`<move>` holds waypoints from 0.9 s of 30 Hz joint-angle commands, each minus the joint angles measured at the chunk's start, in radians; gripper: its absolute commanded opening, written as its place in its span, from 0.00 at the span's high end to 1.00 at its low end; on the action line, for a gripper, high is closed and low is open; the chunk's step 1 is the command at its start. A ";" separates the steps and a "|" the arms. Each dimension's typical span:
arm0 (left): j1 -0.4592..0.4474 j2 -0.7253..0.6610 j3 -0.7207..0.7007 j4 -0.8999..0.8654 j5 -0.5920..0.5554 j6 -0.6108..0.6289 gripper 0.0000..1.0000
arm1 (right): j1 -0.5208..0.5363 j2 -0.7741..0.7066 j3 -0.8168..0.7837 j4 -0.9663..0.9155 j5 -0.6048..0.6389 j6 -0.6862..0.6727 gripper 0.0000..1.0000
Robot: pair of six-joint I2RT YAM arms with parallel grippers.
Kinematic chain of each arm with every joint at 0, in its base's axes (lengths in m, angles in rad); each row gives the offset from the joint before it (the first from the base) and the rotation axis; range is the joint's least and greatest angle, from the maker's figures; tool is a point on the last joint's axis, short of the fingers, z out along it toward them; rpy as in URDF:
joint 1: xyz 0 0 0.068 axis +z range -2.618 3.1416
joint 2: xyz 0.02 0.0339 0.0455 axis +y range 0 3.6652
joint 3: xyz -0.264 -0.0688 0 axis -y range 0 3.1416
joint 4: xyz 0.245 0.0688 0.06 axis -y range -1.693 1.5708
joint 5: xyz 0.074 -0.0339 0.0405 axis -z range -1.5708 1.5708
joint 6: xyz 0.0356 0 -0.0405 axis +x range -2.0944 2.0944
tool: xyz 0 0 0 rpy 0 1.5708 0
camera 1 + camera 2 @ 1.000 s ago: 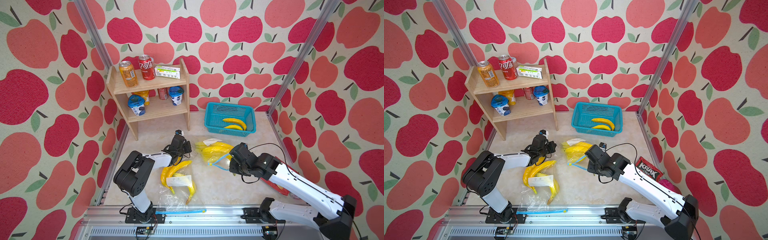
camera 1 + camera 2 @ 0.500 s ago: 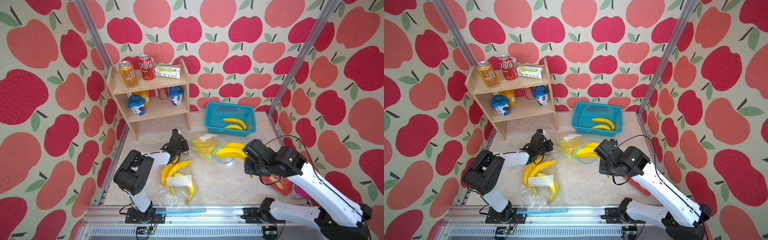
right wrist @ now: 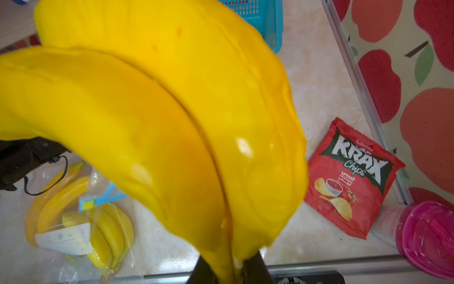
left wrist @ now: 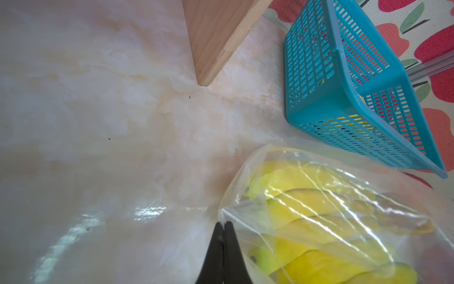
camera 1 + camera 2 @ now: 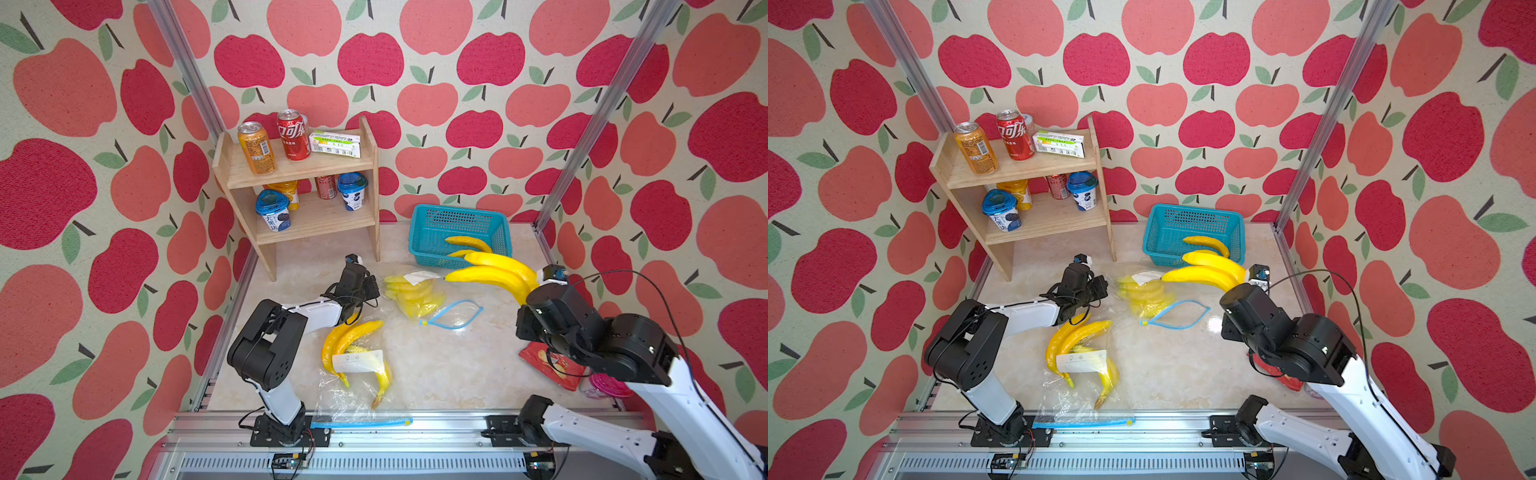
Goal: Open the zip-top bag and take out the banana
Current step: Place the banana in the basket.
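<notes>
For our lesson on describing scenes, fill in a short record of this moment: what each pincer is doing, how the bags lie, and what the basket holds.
Right pincer: shut on the stem of a banana bunch, lifted clear of the bag
Left pincer: shut, pinching the edge of the open zip-top bag
Open bag: on the table, blue zip mouth gaping, more bananas inside
Second bag: by the front rail, bananas inside
Basket: teal, at the back, loose bananas inside
</notes>
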 commanded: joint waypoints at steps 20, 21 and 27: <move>-0.025 -0.034 0.031 -0.072 0.030 -0.011 1.00 | -0.689 0.649 0.031 0.812 -0.507 -0.530 0.96; -0.028 -0.031 0.033 -0.073 0.028 -0.011 1.00 | -0.702 0.698 0.059 0.837 -0.530 -0.536 0.96; -0.029 -0.008 0.057 -0.100 0.021 -0.008 1.00 | -0.750 1.045 0.347 0.762 -0.551 -0.559 0.97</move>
